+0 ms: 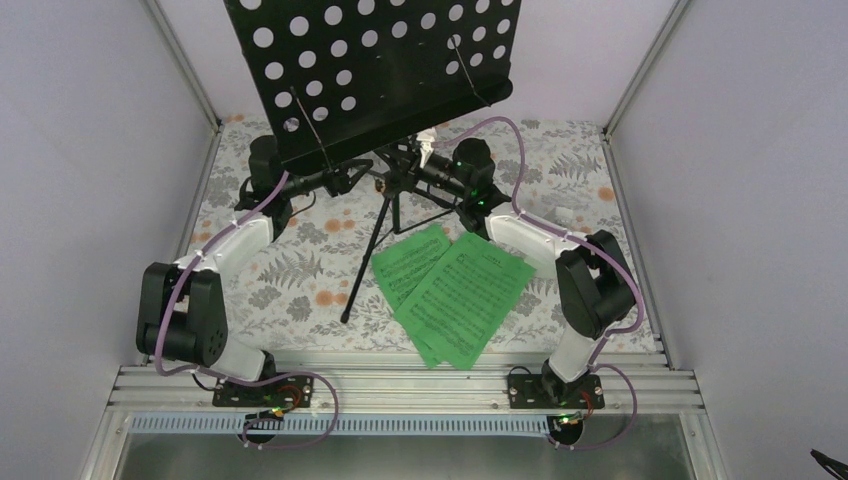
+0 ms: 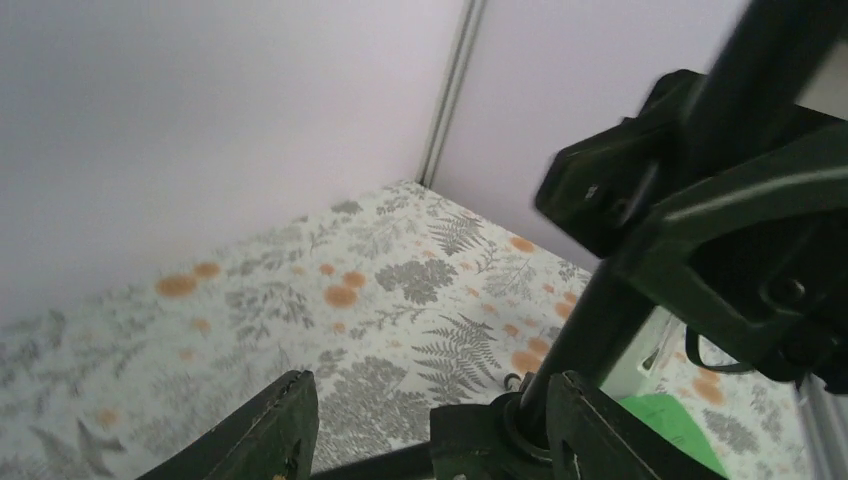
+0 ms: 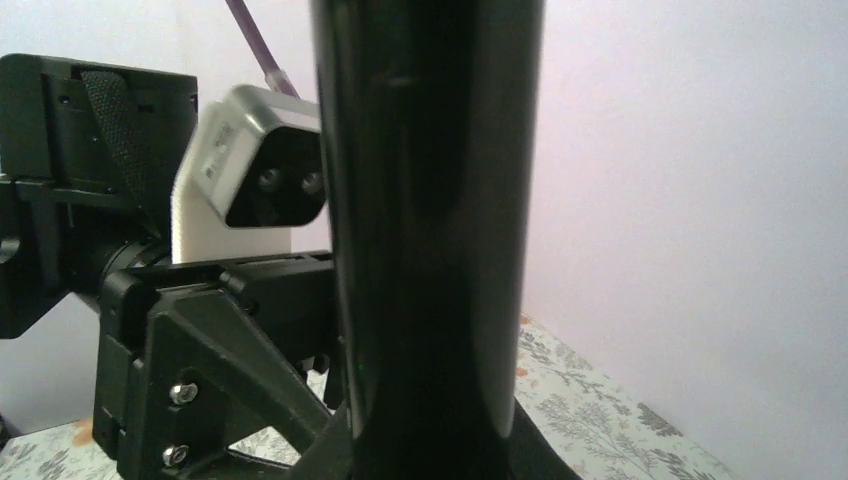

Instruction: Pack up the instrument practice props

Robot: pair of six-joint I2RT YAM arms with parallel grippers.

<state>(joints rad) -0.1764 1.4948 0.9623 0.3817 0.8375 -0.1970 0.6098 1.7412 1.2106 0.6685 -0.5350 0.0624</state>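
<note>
Music stand (image 1: 380, 70) upright at mid-tabletop, far half. Its long axis is the pole (image 2: 585, 335), near vertical. The perforated desk is up top, with tripod legs splayed on the tabletop (image 1: 300, 270).

Both arms meet at the pole.
- Left claw (image 1: 350, 180) comes in from 9 o'clock in the overhead view.
- Right claw (image 1: 420, 165) comes in from 3 o'clock.

Left claw (image 2: 430, 440): released, jaws wide. The pole is still ahead of the open fingertips, low by the tripod collar, and much nearer the finger (image 2: 590, 430) on the view's right than the other (off-centre, so that finger would likely touch first).

Right claw (image 2: 700, 200): higher up the pole. Its black fingers straddle the tube closely, and I read it as clenched on the stand. Its own camera shows the pole (image 3: 430, 240) down the middle, with the left claw, tabletop and walls beside it.

Judgement: the next move turns on the left claw closing square across the upright tube, below the right's hold.

Materials:
- Pole: glossy black round tube, probably slick.
- Desk: thin black sheet metal with round holes and wire page-holders.
- Tabletop: covered in fern-and-orange-flower print, matte.

Sheet-music pages (image 1: 455, 290): bright green, flat and overlapping, fanned at 5 o'clock from the pole's foot, near the right arm's base, with no claw on them.
</note>
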